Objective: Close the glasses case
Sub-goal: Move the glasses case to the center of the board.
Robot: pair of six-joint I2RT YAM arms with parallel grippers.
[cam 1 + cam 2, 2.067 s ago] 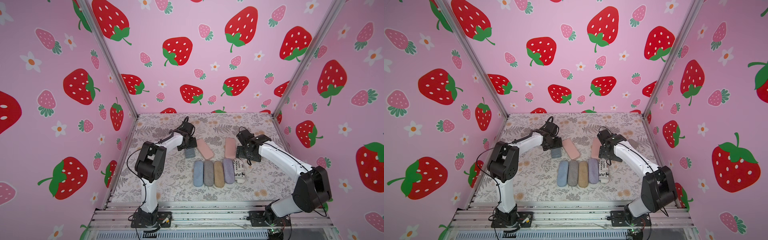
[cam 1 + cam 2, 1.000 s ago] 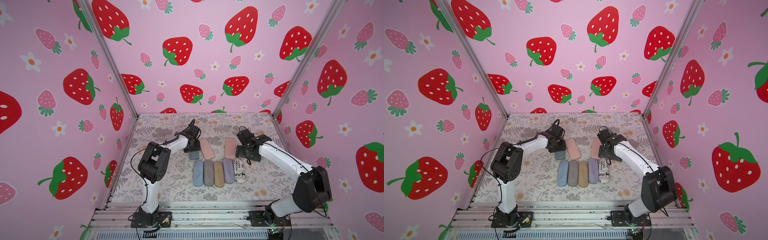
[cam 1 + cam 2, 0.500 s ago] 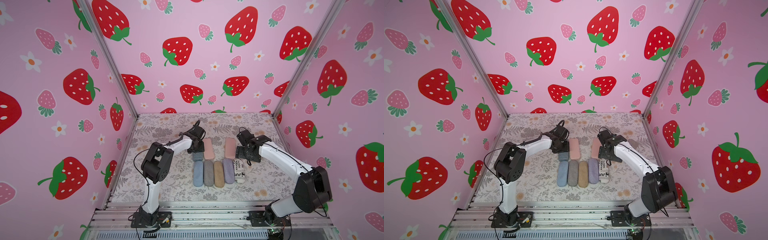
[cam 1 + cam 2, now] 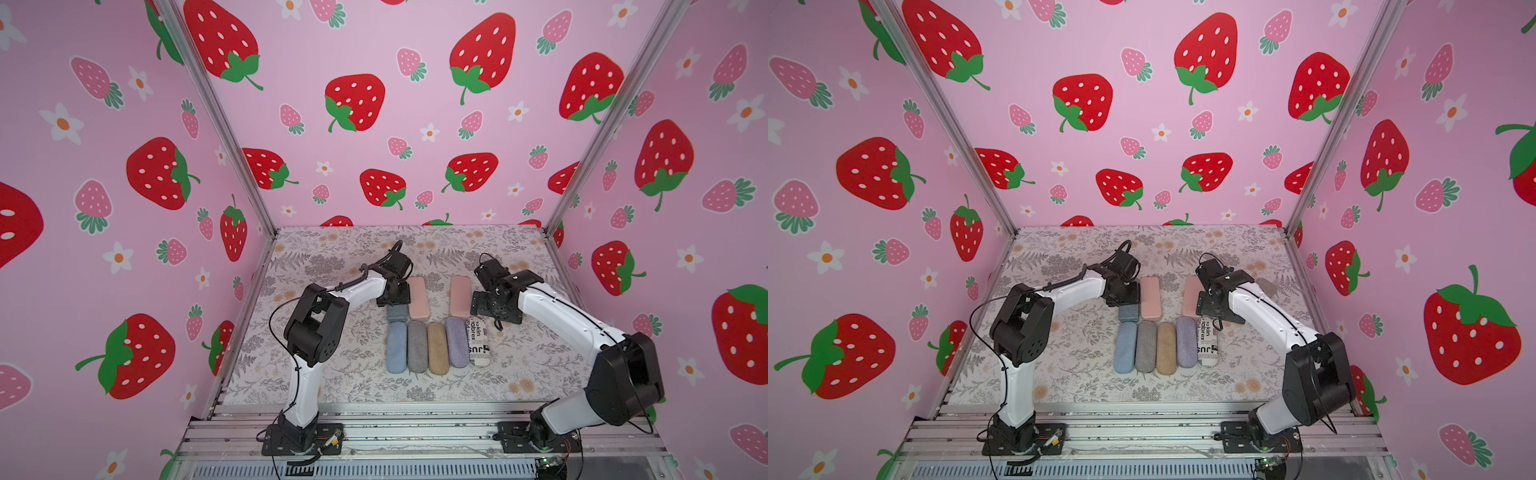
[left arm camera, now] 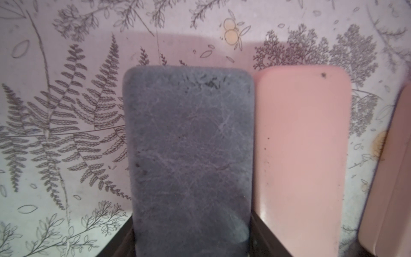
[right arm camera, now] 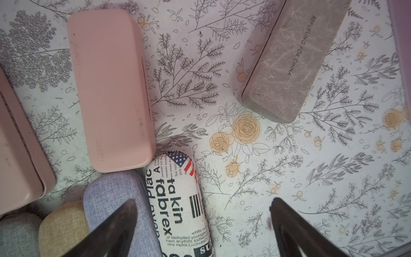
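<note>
Apparently lining up the closed grey case beside the pink one.

In both top views: finds the left gripper pinching the grey case by its long sides near the middle of the bench. Sets it behind the row of five cases and just beside a pink case, likely to square it with its neighbours. Finds the right gripper spread and empty over the far end of the newsprint case, probably out of the way on purpose. From the left wrist: shows a flat lid that looks closed, with fingers snug on both flanks. From the right wrist: shows fingers wide apart with nothing between, and a brown case askew, apart from the rest.
</note>
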